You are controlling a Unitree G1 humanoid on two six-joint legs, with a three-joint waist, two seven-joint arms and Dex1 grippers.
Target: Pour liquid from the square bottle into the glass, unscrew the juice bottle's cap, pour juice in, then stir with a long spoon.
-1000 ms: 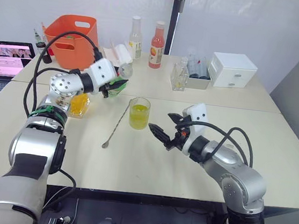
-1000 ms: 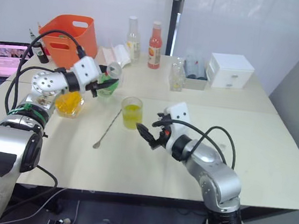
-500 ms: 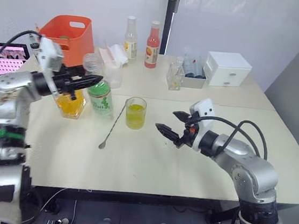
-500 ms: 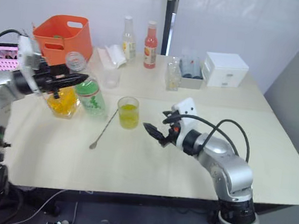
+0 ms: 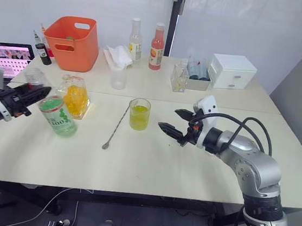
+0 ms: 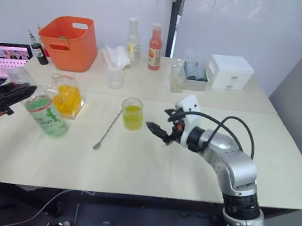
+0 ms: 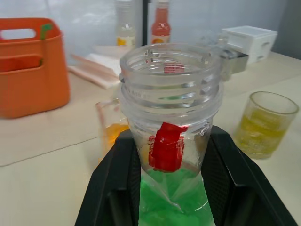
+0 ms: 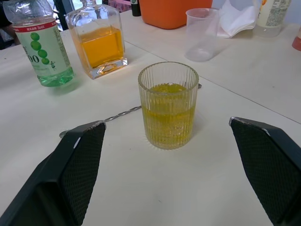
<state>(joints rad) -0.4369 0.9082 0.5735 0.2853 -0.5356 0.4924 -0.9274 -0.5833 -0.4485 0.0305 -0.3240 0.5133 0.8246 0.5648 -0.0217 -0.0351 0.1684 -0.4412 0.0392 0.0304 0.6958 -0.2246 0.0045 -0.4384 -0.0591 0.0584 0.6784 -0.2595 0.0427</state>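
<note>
Near the middle of the table (image 5: 149, 173) stands the glass (image 5: 139, 114), partly filled with yellow-green liquid; everything else is placed from it. The long spoon (image 5: 116, 126) lies flat just on the robot's left of the glass, its bowl end nearer the robot and its handle tip reaching past the glass's far side. Farther to the left stands the square bottle (image 5: 73, 97), holding orange liquid. Beyond that, nearer the table's left edge, the juice bottle (image 5: 57, 114) stands tilted, its open, capless neck clamped between the black fingers of the left gripper (image 7: 170, 155); green liquid sits low in the bottle. On the glass's other side, the right gripper (image 5: 173, 122) hovers above the table with its jaws spread wide and nothing in them, pointed at the glass, with bare table between them.

Behind the glass stands a cloudy plastic cup (image 5: 118, 78), with a crumpled white cloth (image 5: 116, 57) farther back. An orange basket (image 5: 72, 42) sits at the back left, a pale bottle (image 5: 135, 39) and a red bottle (image 5: 157, 45) stand at the rear, and a white drawer box (image 5: 232, 71) sits at the back right. A laptop (image 5: 7, 58) lies at the far left.
</note>
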